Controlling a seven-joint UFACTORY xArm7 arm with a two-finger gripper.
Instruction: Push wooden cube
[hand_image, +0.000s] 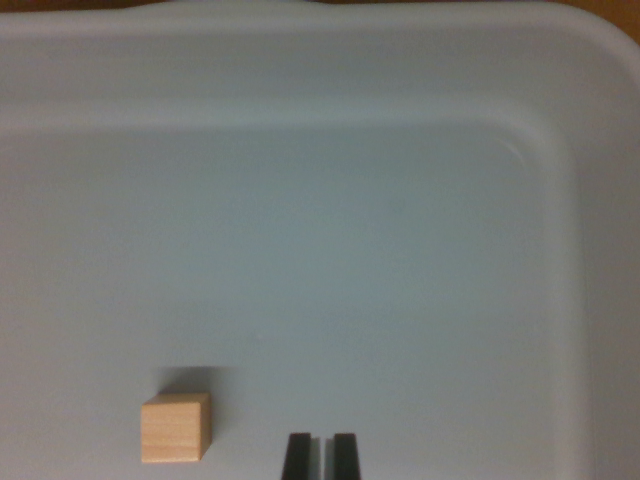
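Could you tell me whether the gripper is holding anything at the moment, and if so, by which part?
Nothing is held. The gripper has nothing between its nearly closed fingertips, and the wooden cube sits apart, toward the wrist view's left.

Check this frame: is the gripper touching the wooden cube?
Apart. The wrist view shows bare tray floor between the gripper and the wooden cube.

you see only the gripper (321, 455) fingertips; the rest is cut off by the bottom edge. the tray (590, 200) runs past the left and bottom edges.
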